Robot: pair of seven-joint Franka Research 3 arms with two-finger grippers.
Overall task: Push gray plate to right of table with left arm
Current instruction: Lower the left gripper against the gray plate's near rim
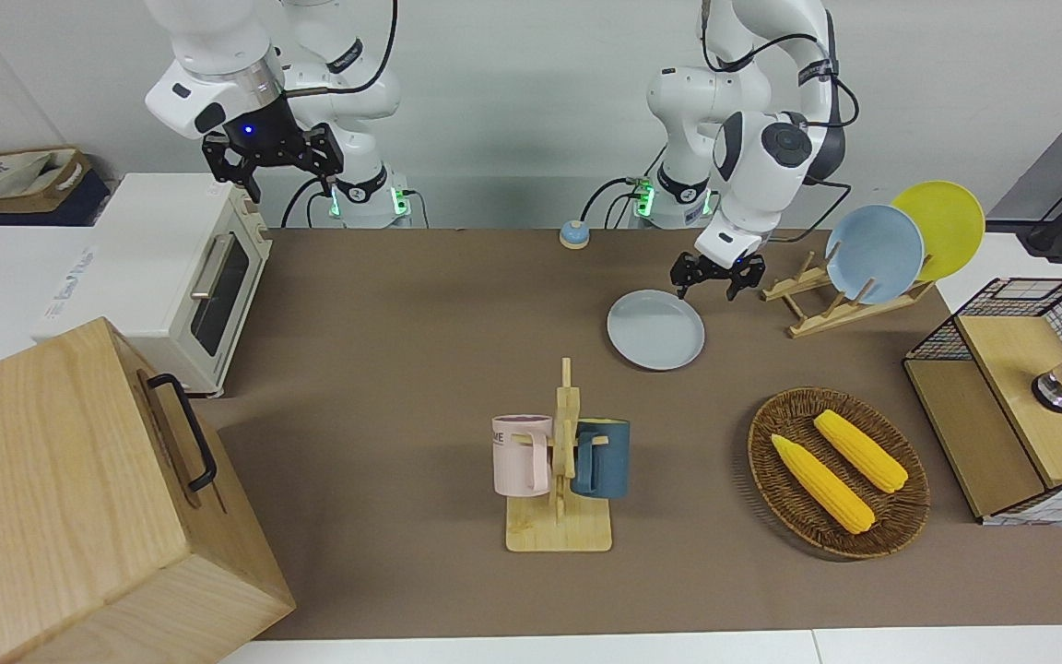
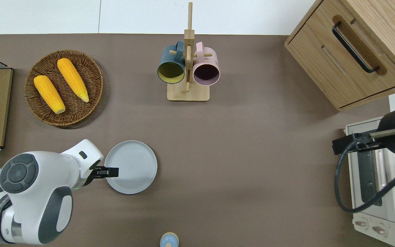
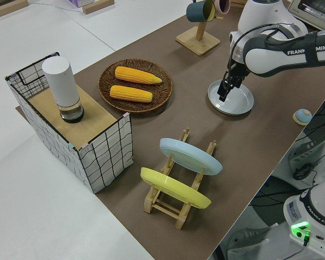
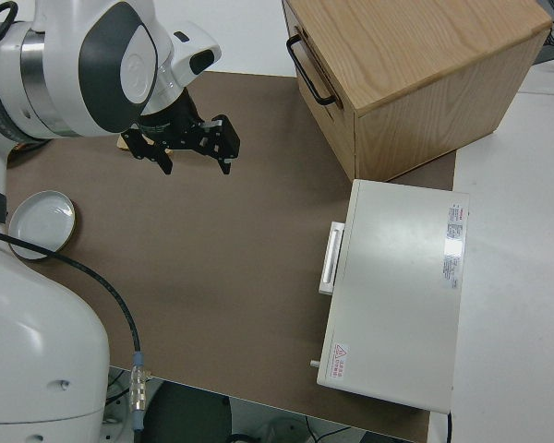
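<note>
Left arm's black two-finger end effector (image 2: 110, 172) sits over the rim of the round pale gray plate (image 2: 134, 164), fingers apart, holding nothing.
Plate's flat on the matte brown table (image 2: 252, 154), just beside the wooden dish rack (image 1: 826, 304); right arm's parked.

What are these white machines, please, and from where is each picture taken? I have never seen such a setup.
They are two robot arms at a brown table. One camera faces them, one looks straight down, and one sits at each side. The left gripper is over the rim of the gray plate, at the edge toward the left arm's end, and holds nothing. The right arm is parked, its gripper open. Also there: a basket with two corn cobs, a mug stand with two mugs, a plate rack, a toaster oven and a wooden cabinet.
</note>
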